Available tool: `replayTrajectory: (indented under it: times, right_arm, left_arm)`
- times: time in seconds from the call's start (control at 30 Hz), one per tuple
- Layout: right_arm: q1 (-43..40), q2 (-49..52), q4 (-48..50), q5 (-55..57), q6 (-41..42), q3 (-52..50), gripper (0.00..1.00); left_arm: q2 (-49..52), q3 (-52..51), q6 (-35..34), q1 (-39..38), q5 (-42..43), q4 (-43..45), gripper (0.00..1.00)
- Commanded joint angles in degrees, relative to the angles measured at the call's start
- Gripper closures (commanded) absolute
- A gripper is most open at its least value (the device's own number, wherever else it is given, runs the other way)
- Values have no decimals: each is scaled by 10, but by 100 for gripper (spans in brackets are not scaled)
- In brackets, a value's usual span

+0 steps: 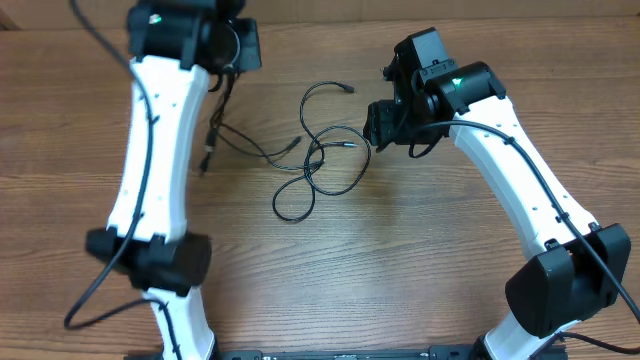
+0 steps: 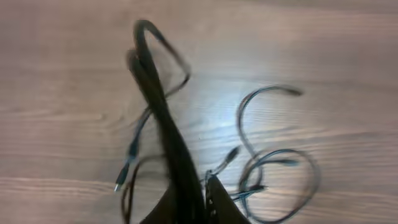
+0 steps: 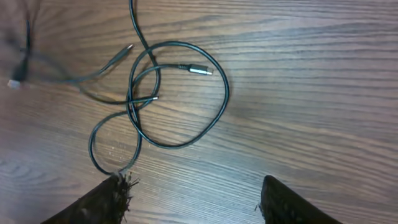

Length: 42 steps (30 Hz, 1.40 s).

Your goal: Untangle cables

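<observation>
Cables (image 3: 227, 93) lie looped just ahead of the partly open right hand (image 3: 193, 186); left hand (image 2: 199, 202) pinches one up, probably to loosen knots.

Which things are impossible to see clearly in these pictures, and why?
- Left tool: cut by the bottom edge in the left wrist view, behind a blurred cable; overhead, the arm covers it.
- Tangled cables: too thin overhead to tell which lies on top at the crossings.
- Plug at the left edge, right wrist view: blurred.
</observation>
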Motion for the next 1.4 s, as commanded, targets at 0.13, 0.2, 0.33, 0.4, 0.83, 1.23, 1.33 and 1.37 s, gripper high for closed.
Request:
replayTrajectory:
  times: [0.13,0.2,0.33,0.4,0.83,1.23,1.33,1.37]
  right_arm:
    - [1,0,24,25,-3,-2,32]
    - [1,8,38,26,-6,-2,32]
    - [2,49,49,26,-83,-2,31]
    - [2,71,51,27,-120,-2,30]
    - [2,191,147,27,-248,-2,24]
    - [2,253,197,26,-243,-2,59]
    - [2,253,201,26,-212,-2,91]
    - [2,252,200,26,-195,-2,96]
  left_arm:
    - [76,2,-2,2,80,-75,41]
    - [89,1,-5,2,81,-107,40]
    - [112,1,-33,3,59,-161,25]
    - [113,1,-63,4,24,-167,25]
    - [70,2,-92,48,21,-163,23]
    - [68,2,-88,47,21,-163,22]
    - [68,2,-88,47,22,-163,22]
    - [68,2,-88,47,24,-163,21]
